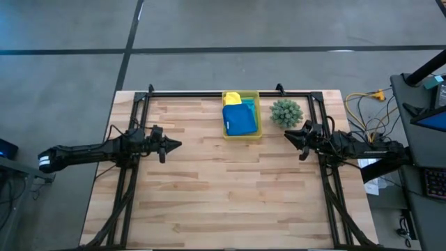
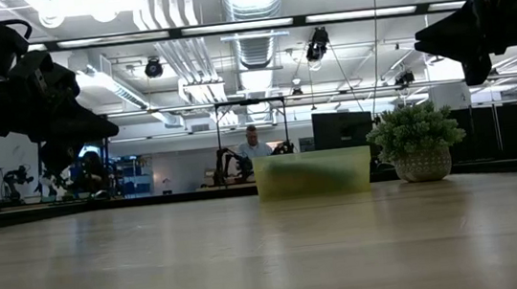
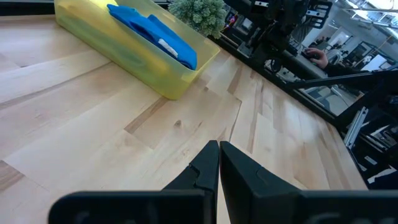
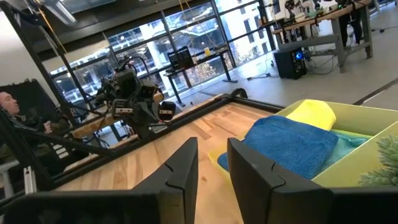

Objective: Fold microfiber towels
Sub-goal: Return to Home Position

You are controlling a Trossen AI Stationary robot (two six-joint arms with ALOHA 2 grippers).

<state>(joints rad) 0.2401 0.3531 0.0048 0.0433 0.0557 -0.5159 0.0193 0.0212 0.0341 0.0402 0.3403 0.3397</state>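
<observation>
The microfiber towels lie piled in a translucent yellow-green bin [image 1: 259, 115] at the table's far middle. A blue towel [image 1: 240, 120] is on top, a yellow towel [image 1: 232, 98] sits at the bin's far end, and a teal towel [image 1: 251, 107] lies beside the blue one. My left gripper [image 1: 175, 145] hovers shut above the table, left of the bin, its fingertips [image 3: 219, 145] together. My right gripper [image 1: 288, 134] hovers right of the bin, pointing level toward it, open by a narrow gap [image 4: 212, 143] with nothing between its fingers.
A small spiky green plant [image 1: 286, 112] in a pot stands just right of the bin, close to my right gripper. A black frame [image 1: 209, 93] runs along the table's far edge and sides. Bare wood [image 1: 230, 188] spreads across the middle and near part.
</observation>
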